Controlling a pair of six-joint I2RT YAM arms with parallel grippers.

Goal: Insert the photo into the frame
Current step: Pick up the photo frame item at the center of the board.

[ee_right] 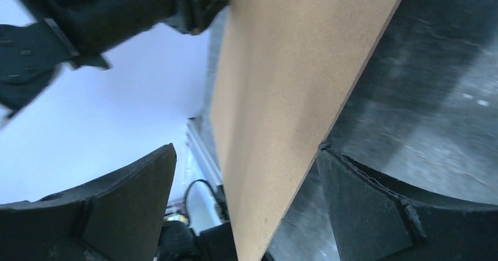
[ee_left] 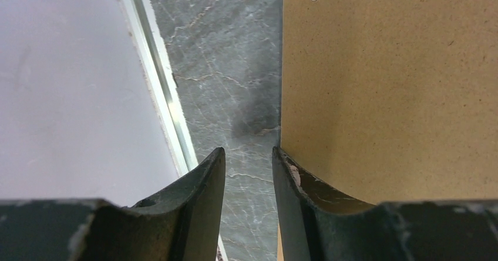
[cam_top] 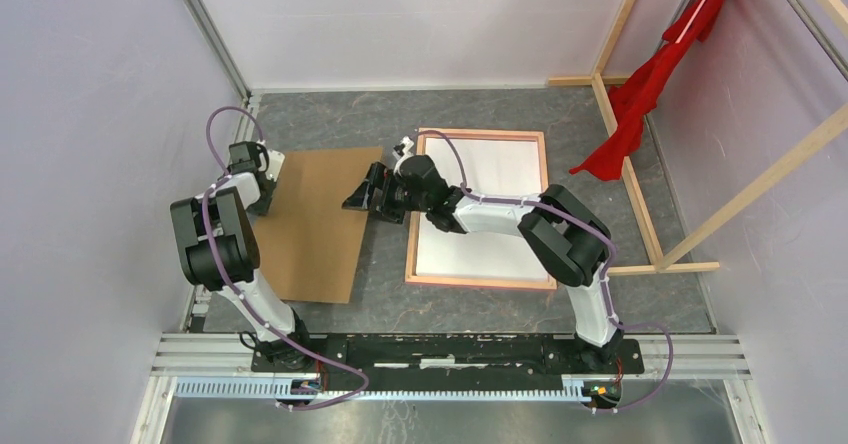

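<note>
Where the right tool (ee_right: pixel 246 149) gapes, the photo (ee_right: pixel 282 67) pokes in edgewise.

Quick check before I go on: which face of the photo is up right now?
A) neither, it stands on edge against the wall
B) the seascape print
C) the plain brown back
C: in the top view the photo lies tilted up, left of the frame, showing only brown board.
</note>
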